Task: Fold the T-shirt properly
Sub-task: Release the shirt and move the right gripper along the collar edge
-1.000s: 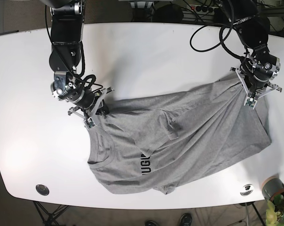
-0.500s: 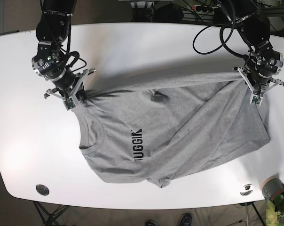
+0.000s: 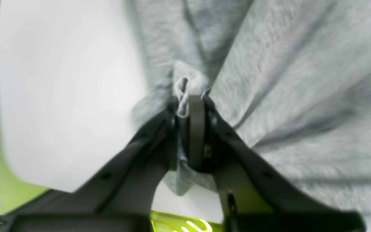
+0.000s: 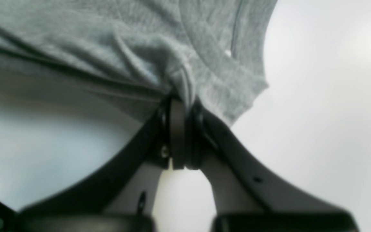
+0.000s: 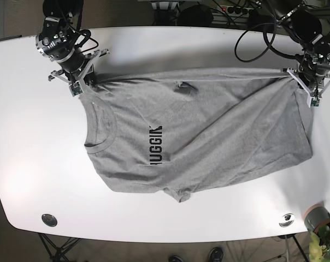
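Note:
A grey T-shirt with black lettering lies stretched across the white table, its far edge pulled taut between both arms. My right gripper, at the base view's upper left, is shut on the shirt's edge near the collar. My left gripper, at the upper right, is shut on the hem corner. Each wrist view shows a bunch of grey fabric pinched between closed fingers.
Two round metal discs sit in the table near its front edge. A grey pot with a green plant stands off the front right corner. Cables hang behind the table's back edge.
Both grippers moved toward the table's back and further apart, pulling the shirt's upper edge straight and dragging the whole shirt up. The cloth is flatter, with fewer folds.

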Controlling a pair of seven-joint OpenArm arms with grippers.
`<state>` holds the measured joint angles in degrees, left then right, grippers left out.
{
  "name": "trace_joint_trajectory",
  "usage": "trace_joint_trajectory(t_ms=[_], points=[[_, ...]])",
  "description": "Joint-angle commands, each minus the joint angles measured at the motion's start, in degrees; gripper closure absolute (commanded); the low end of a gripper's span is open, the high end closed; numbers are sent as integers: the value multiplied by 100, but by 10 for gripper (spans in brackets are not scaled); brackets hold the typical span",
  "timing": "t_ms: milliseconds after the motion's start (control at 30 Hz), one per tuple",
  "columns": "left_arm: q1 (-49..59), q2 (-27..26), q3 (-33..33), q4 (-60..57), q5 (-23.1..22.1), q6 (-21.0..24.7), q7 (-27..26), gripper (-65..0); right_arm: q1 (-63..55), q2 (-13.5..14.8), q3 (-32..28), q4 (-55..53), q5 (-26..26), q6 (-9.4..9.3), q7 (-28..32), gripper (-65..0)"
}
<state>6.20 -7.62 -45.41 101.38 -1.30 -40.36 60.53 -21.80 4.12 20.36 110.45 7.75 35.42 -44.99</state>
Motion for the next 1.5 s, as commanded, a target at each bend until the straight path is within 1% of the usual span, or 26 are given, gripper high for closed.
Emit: trace_joint_trajectory(t_ms=[0,33,100,133,167,200,233,333,400,433,567,667,733,867,933,1100,1367,1400,1467], points=[[-26,-113,-70,99,-68,36,35,-8,-40,41,61,133,-41,-65,117,-22],[-17,-113,-70,108,-77,36,35,-35,-40,32,61,133,-41,-65,117,-29],[70,-104,-70,108,-77,36,35,-135,-48,23,61,133,-41,-65,117,-67],[106,-104,-70,108,-77,36,35,-169,-48,14,61,133,-41,-65,117,-90],[123,-95,-70,108,-77,36,35,-212,-48,-21,61,133,-41,-65,117,-132],[132,-95,-70,108,-77,36,35,-261,-31,-82,61,141,-41,-65,108,-197],[132,-95,-70,108,-77,36,35,-289,-22,-117,78,141,-41,-65,108,-266],[123,-95,-61,90,-94,36,35,-329,66,-109,87,141,-41,-65,108,-406],[114,-95,-61,99,-173,36,35,-332,136,-117,105,141,-41,-65,108,-445],[97,-95,-97,99,-323,36,35,-331,189,-117,105,141,-41,-65,108,-453],[88,-104,-281,99,-982,36,35,-331,488,-126,105,124,-41,-91,90,-450],[9,-122,-448,99,-1351,36,35,-331,760,-126,105,89,-67,-118,73,-452],[-114,-131,-475,90,-1457,36,52,-331,963,-117,105,62,-85,-127,11,-458],[-264,-131,-475,90,-1501,36,79,-331,1508,-65,105,-114,-85,-127,-446,-460],[-343,-131,-475,90,-1501,36,79,-331,1754,50,105,-307,-85,-127,-578,-460],[-589,-122,-483,73,-1474,36,79,-331,2378,111,96,-817,-85,-127,-586,-457],[-668,-104,-439,64,-1466,36,43,-331,3662,129,105,-2223,-94,-127,-586,-453],[-668,-113,-431,64,-1483,36,43,-331,3785,155,105,-2390,-94,-127,-578,-453],[-668,-131,-272,64,-1474,36,43,-331,4145,304,105,-2979,-94,-127,-560,-453]])
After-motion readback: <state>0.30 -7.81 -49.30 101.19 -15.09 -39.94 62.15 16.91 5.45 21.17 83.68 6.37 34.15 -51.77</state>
